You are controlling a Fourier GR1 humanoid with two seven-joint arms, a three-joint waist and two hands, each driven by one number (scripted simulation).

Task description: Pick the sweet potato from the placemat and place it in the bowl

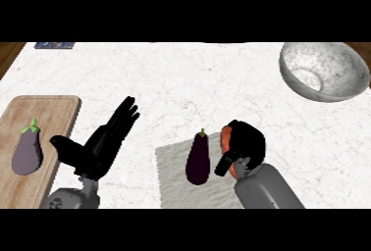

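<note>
Sweet potato (227, 138), orange, lies at the right side of a pale grey placemat (174, 181) near the lower middle of a white marbled counter (188, 83). Most of it is hidden under the robot's right hand (246, 142), whose black fingers are curled over and around it; orange shows at the hand's left edge and again lower down by the wrist. Just left of it on the same placemat lies a dark purple eggplant (198, 158), lengthwise with its stem pointing away from the robot, close to the hand but apart from it. A grey marbled bowl (326, 73) sits at the counter's far right corner, well apart from the placemat. The left hand (101, 144) is at lower left with straight fingers pointing up and away and the thumb spread to the left, holding nothing. Beside it at the left edge is a wooden cutting board (43, 112) carrying a paler purple eggplant (27, 152) with a green stem
</note>
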